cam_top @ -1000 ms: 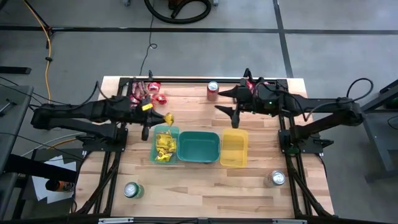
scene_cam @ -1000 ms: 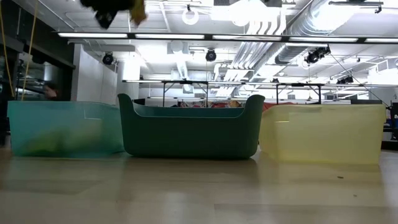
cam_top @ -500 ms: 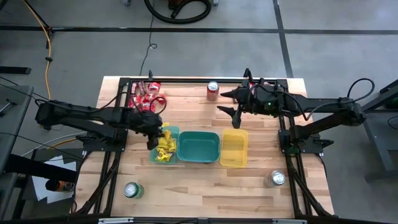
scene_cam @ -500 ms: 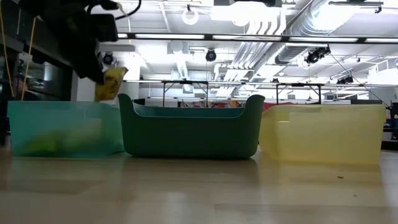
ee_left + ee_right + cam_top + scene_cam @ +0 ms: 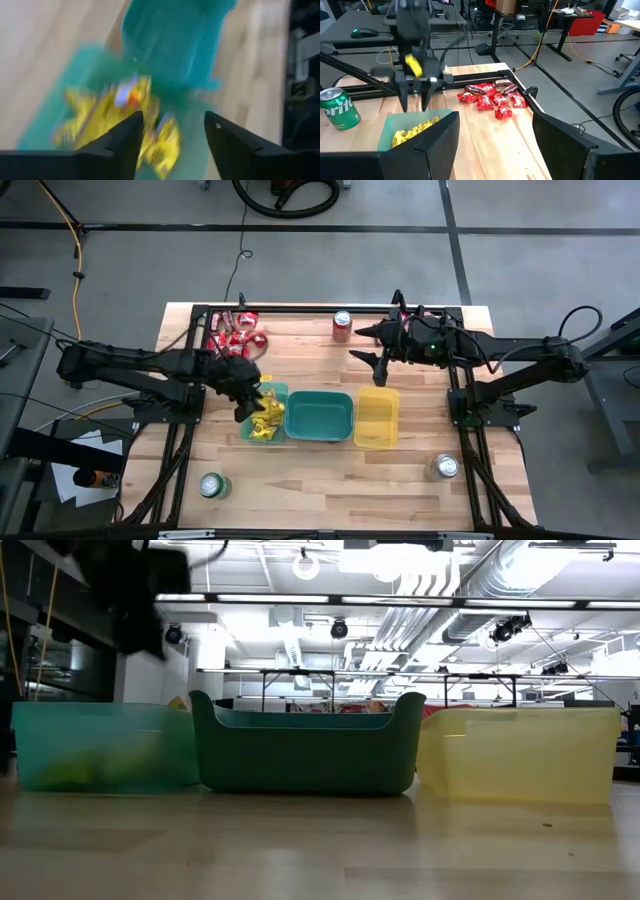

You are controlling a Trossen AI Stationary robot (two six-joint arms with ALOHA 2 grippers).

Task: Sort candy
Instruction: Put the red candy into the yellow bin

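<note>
The shiny yellow candy packets [image 5: 263, 418] lie in a crinkly heap inside the see-through light green plastic bin [image 5: 247, 430], which sits on the pale wooden table [image 5: 330, 470]. They point every which way, so no single direction can be told. In the left wrist view they are a blurry yellow smear [image 5: 120, 117], and in the low view just a faint yellow glow [image 5: 80, 768] behind the cloudy bin wall.

The left gripper [image 5: 250, 395] hangs right over this bin. Its two dark fingers [image 5: 112, 145] stand apart with nothing between them.

Farther back, near the table's far left corner, a pile of small red packets and dark brown bars [image 5: 234, 337] lies flat on the wood. Their wrappers shine [image 5: 492, 96].

Beside the green bin stands a deep teal plastic bin with rounded corners [image 5: 319, 416], and next to that a see-through yellow plastic bin [image 5: 377, 418].

The right gripper [image 5: 364, 343] waits above the table's far side, behind the yellow bin, its fingers spread wide and holding nothing.

Round metal cans stand about: a red one [image 5: 342, 325] at the far edge, a green one [image 5: 212, 485] near the front left, and a silvery one [image 5: 445, 467] near the front right.
</note>
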